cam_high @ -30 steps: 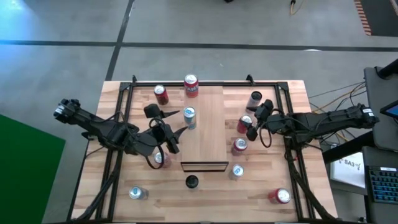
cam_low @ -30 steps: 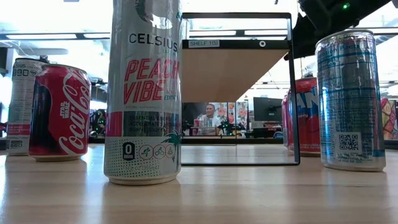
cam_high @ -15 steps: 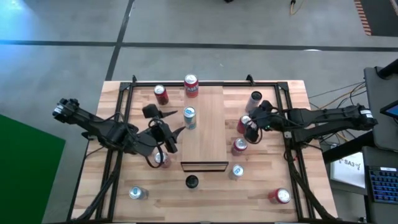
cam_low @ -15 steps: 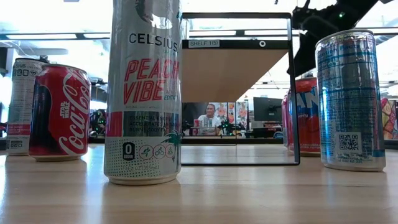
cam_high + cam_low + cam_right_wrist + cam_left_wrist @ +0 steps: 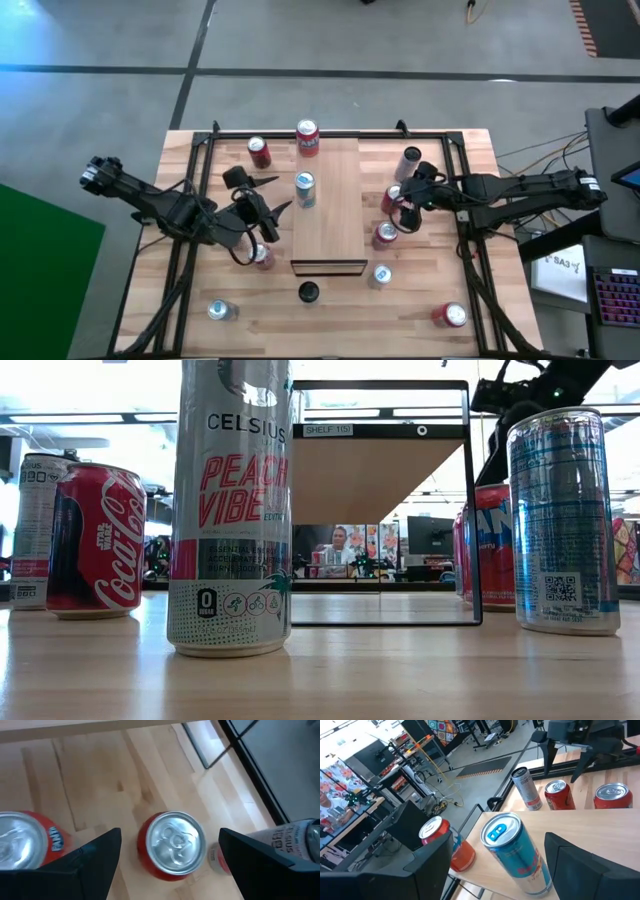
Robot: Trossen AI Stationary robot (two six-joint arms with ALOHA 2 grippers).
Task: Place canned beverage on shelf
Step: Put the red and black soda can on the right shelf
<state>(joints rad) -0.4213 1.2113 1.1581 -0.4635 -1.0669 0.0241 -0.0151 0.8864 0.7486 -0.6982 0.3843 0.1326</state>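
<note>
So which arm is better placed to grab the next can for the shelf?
Probably the right. Its gripper hangs directly over a red can on the table, jaws open either side. The left gripper is beside the shelf, facing a blue can already standing there.

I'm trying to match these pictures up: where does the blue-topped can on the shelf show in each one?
High view: blue-topped can on the shelf, near its left edge.
Low view: not in it.
Left wrist view: centre.
Right wrist view: not in it.
Shared landmark: the shelf, also in the low and left wrist views.
</note>
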